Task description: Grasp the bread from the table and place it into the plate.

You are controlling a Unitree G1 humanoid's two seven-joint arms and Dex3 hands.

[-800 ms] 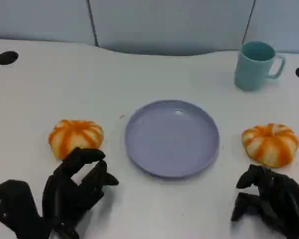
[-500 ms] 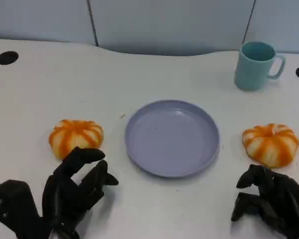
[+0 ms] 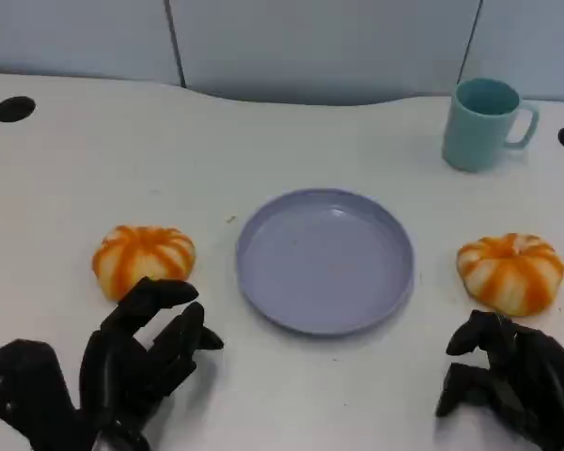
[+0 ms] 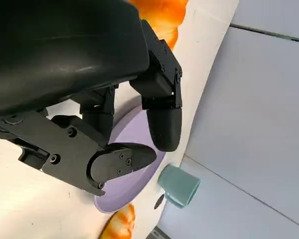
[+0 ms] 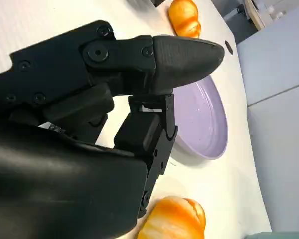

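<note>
The lavender plate (image 3: 325,259) lies empty mid-counter (image 3: 75,178); round bread rolls (image 3: 143,258) (image 3: 510,271) flank it. Left hand (image 3: 136,362) and right hand (image 3: 508,381) curled, both holding nothing.

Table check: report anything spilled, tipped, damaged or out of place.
Nothing stands out. The plate lies flat and bare, the mug stands upright behind it, and one bread roll sits whole on each side, left and right. The left hand and right hand hold nothing.
</note>
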